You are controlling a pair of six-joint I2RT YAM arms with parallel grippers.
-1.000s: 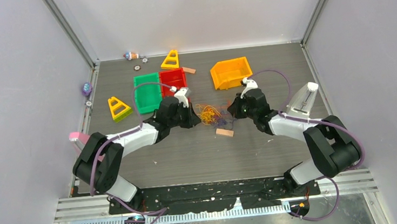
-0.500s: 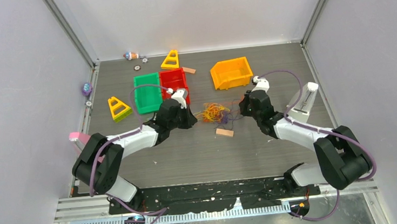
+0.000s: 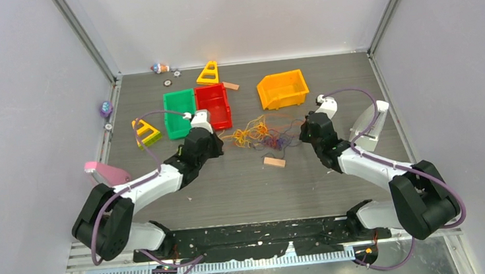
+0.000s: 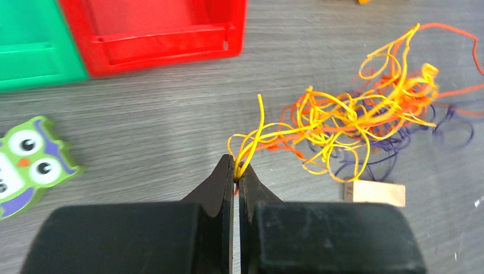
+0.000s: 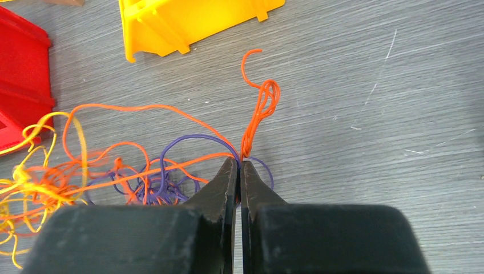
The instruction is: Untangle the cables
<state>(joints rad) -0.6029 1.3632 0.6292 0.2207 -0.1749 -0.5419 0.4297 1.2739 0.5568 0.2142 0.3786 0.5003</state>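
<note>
Blurred cables (image 5: 35, 184) at left edge

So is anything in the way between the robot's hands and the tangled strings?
No, nothing is. The left gripper is pinched shut on a yellow cable and the right gripper on an orange cable. A small wooden block only lies beside them.

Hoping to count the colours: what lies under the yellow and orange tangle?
Dark purple loops show beneath the yellow and orange tangle, on the table. Their course under its dense middle is hidden.
</note>
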